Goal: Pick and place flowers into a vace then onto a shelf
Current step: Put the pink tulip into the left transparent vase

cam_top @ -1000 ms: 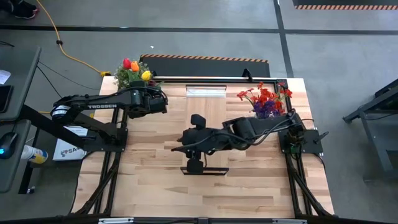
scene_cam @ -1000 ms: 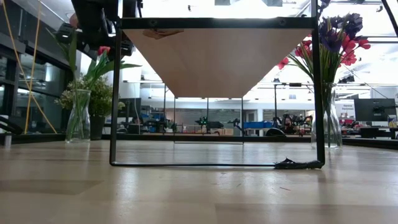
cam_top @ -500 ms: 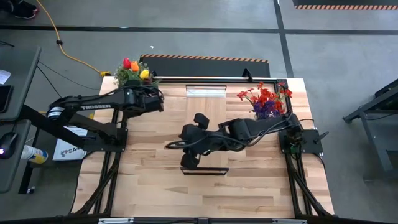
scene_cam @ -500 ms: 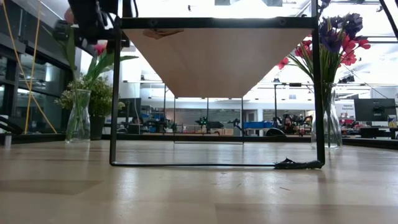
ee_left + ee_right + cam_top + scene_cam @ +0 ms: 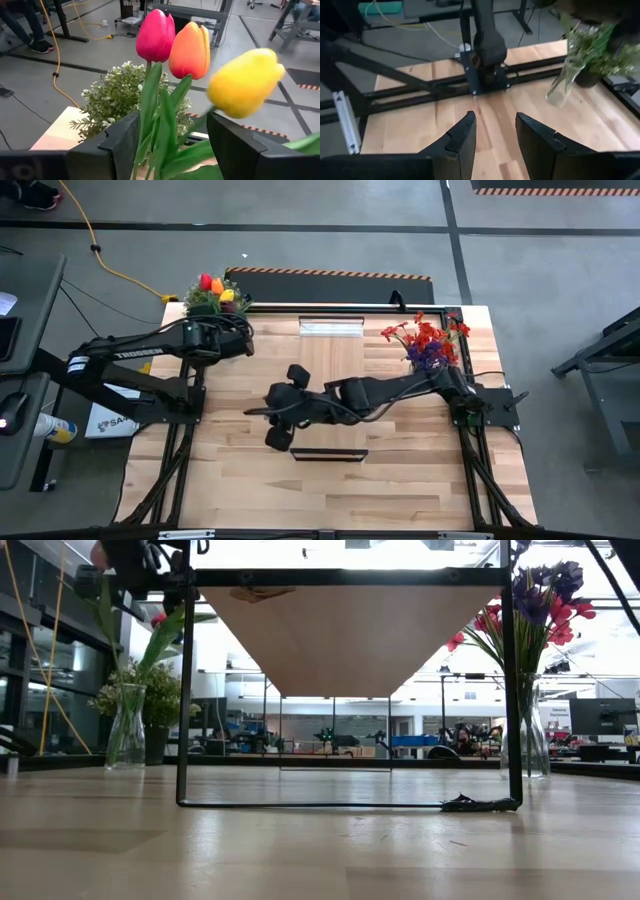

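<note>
Upper left, the left hand [image 5: 170, 145] had the tulips [image 5: 192, 50] between its open fingers — the right hand [image 5: 495, 135] hung open, empty, mid-counter [image 5: 400, 470].

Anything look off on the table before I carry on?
One thing: a dark crumpled scrap, maybe tape, lies at the shelf frame's right foot in the low view. The tulips between the left gripper's open fingers lean sideways above the vase. Nothing looks spilled or broken.
</note>
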Tool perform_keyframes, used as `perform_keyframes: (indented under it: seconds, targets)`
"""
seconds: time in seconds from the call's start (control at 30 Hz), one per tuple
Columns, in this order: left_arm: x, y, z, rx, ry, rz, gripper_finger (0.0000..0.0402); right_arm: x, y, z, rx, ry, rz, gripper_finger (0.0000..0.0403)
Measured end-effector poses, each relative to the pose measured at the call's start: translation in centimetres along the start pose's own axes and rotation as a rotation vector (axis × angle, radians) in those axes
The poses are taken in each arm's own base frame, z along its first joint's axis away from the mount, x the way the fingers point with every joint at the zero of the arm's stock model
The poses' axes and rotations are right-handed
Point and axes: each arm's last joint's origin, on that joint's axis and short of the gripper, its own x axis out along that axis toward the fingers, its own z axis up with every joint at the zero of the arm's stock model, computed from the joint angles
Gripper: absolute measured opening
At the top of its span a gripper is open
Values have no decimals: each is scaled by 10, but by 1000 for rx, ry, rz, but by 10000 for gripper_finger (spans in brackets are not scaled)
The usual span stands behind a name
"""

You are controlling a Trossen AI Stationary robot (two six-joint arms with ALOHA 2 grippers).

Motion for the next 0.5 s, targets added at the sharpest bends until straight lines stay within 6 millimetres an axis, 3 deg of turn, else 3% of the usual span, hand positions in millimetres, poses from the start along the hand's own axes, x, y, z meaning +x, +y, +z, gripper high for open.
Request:
perform_keyframes:
  seconds: [0.23,0.5]
  targets:
    - [0,-1,-1,26,1,1,262,4,-7,7,28,-45,12,129]
    - [0,0,0,26,1,-1,262,39,0,-12,52,-35,71,129]
